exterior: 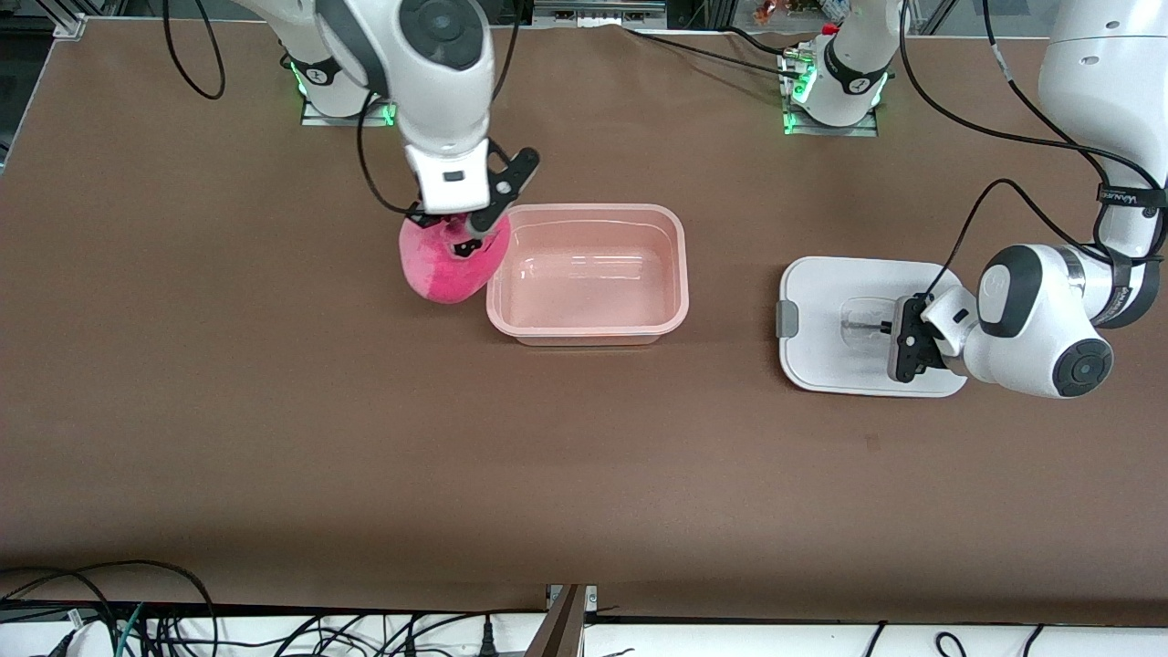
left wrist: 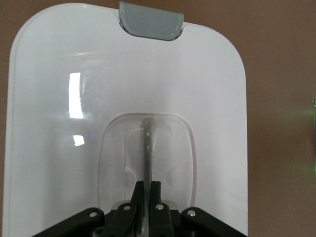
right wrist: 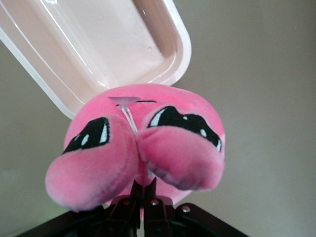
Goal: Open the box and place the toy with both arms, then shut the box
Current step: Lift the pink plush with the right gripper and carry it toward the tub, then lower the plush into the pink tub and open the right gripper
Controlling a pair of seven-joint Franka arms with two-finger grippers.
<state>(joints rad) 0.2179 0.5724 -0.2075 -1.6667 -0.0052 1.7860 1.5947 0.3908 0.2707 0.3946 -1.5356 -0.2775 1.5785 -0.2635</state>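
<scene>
While right tool (exterior: 461,239) pinches toy (exterior: 443,265) beside box (exterior: 589,339), left tool (exterior: 899,333) clamps lid (exterior: 821,315) handle.

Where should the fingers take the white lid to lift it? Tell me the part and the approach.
Grip the thin handle bar in the recessed centre of the lid, coming from straight above. The lid lies flat on the table with wide smooth faces; only that upright bar fits between fingers. The left gripper is shut on it, as the left wrist view shows.

Right pincer (exterior: 461,228) clamped, wrist down; left pincer (exterior: 887,326) pinched, wrist tilted down.
</scene>
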